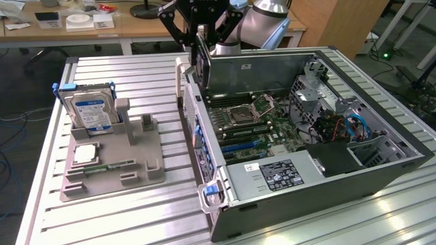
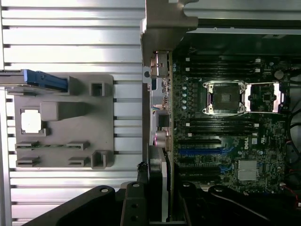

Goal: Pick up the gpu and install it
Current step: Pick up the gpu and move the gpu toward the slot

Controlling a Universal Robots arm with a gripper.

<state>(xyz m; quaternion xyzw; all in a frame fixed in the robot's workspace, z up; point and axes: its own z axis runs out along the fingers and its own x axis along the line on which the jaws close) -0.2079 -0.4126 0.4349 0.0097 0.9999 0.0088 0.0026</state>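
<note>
My gripper (image 1: 201,35) is shut on the gpu (image 1: 202,64), a dark flat card hanging upright with its pale bracket (image 1: 180,81) toward the exterior view's back. It hovers above the open computer case (image 1: 381,168), near the case's wall on the left side, above the motherboard (image 1: 252,122). In the wrist view the gpu (image 2: 160,117) appears edge-on between my black fingers (image 2: 136,197), with its bracket (image 2: 164,23) at the far end. It lines up along the board's edge beside the blue slots (image 2: 200,151). The gripper (image 2: 160,188) stays clamped on the card's top edge.
A grey fixture tray (image 1: 116,153) on the slatted table (image 1: 122,219) holds the blue-labelled hard drive (image 1: 92,112), a CPU (image 1: 85,153) and a green memory stick (image 1: 109,167). Inside the case sit the CPU socket (image 1: 248,109) and the power supply (image 1: 272,176).
</note>
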